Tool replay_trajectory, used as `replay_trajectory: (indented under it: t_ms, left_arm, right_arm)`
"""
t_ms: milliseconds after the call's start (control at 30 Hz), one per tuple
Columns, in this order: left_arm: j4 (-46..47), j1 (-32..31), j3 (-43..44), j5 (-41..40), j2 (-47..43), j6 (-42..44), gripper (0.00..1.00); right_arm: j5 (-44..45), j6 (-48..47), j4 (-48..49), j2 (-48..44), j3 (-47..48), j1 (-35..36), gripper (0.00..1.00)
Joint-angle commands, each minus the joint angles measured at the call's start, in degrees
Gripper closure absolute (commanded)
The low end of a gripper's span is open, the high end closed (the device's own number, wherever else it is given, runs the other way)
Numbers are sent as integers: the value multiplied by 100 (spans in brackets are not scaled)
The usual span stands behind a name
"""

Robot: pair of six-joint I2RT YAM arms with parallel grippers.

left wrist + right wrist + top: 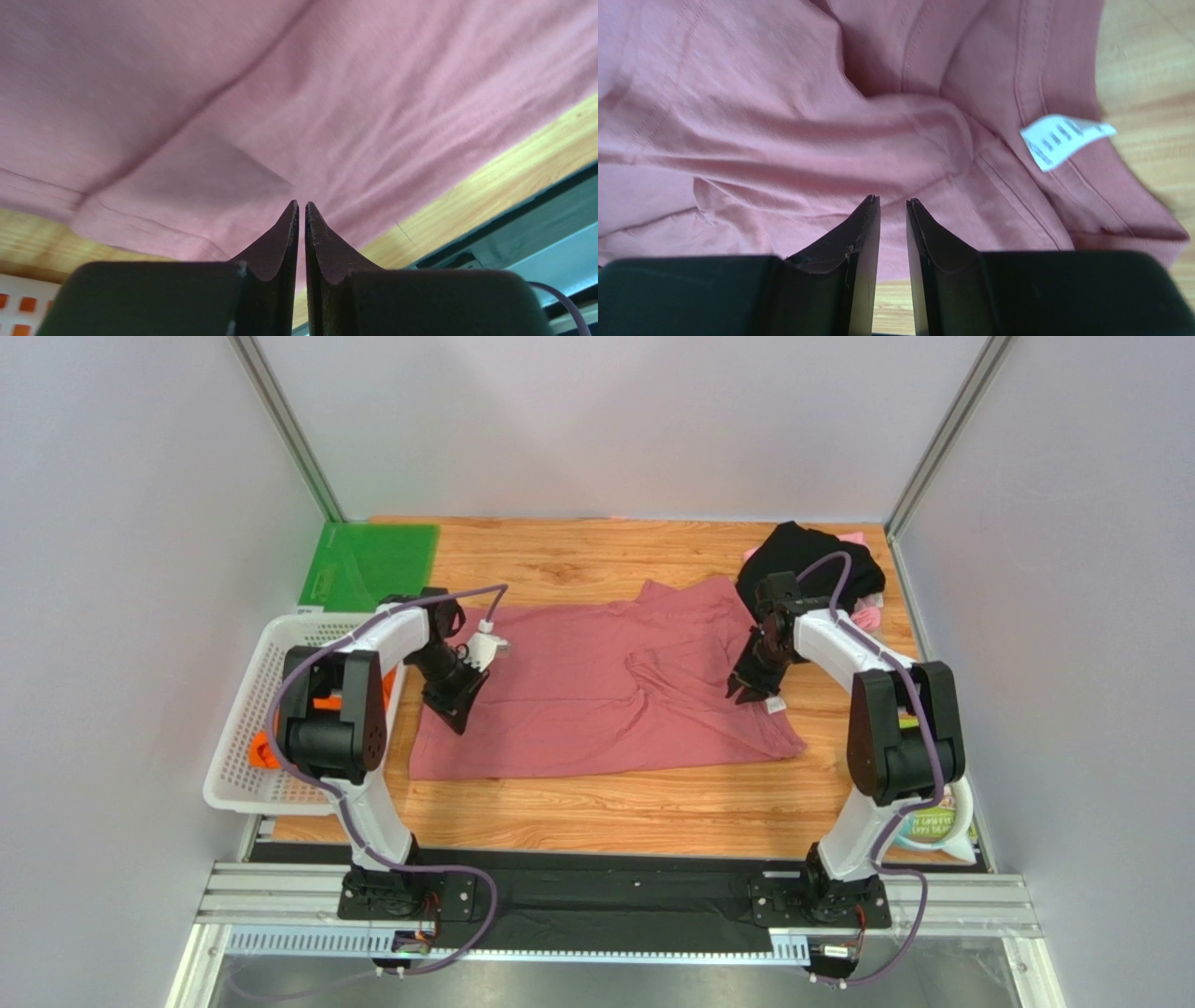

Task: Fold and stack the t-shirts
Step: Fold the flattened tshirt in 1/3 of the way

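A large dusty-rose t-shirt [603, 700] lies spread on the wooden table, rumpled near its collar. My left gripper [456, 703] hangs over the shirt's left edge. In the left wrist view its fingertips [302, 204] are almost touching, with nothing between them, just above the rose cloth [351, 105]. My right gripper [751, 686] is over the shirt's right side by the white neck label [774, 706]. Its jaws [893, 199] stand a narrow gap apart and empty above the cloth [773, 126], left of the label [1064, 138]. A black t-shirt [807, 560] is heaped at the back right, with a bit of pale pink cloth [870, 613] beside it.
A white mesh basket [253, 714] at the left table edge holds orange cloth [267, 752]. A green board [368, 564] lies at the back left. A white-and-green packet [933, 826] sits by the right arm's base. Bare wood [617, 805] runs along the front.
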Motion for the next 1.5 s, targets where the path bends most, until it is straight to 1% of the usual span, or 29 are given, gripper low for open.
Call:
replay_trajectory:
  t_ms: [0,200,267,367,433,567,733,800,867,933,1033,1167,1200,1233,1333,1467]
  left_arm:
    - [98,-13,284,-67,59,-168,88]
    - [273,-13,-120,-251,-20,-98,88]
    - [274,-21,-286,-287,-82,-98,88]
    - [63,-153,-383,-313,-406,-45,88]
    - [-16,-223,-463,-226,-775,-45,87]
    - [-297,-294,-603,-94,-1075,7,87]
    - [-359,-364,-990,-50,-1540,78,87]
    - [-246,-364,-1183,-67,-1672,87,87]
    - [-61,-364,-1262,-172,-1664,61,87]
    - [202,-364,-1202,-383,-1454,-9,87]
    - [361,-364,-825,-603,-997,-80,88]
    - [467,-364,-385,-568,-549,-177,88]
    - [458,-364,-297,-586,-504,-194,88]
    - [476,-364,-183,-594,-460,-212,88]
    - [563,-355,-103,-630,-363,-264,88]
    - [906,-320,-278,-761,-451,-396,88]
  right_arm:
    - [184,-50,212,302,382,-3,74]
    - [255,-59,265,408,-64,41,75]
    - [246,-59,265,268,-241,67,75]
    - [246,-24,221,13,-592,181,76]
    - [289,3,151,-188,-829,243,76]
    - [491,56,-16,-549,-1155,454,77]
    - [658,117,-201,-1085,-1498,480,77]
    - [685,108,-245,-1173,-1560,472,77]
    - [877,91,-254,-1148,-1464,481,77]
    - [861,47,-289,-999,-1341,481,77]
    - [835,12,-289,-814,-1112,481,78]
    - [782,12,-271,-735,-989,480,78]
    - [782,20,-263,-734,-971,481,78]
    - [599,20,-262,-734,-936,481,78]
    - [580,38,-254,-717,-848,481,78]
    - [536,47,-227,-612,-813,489,78]
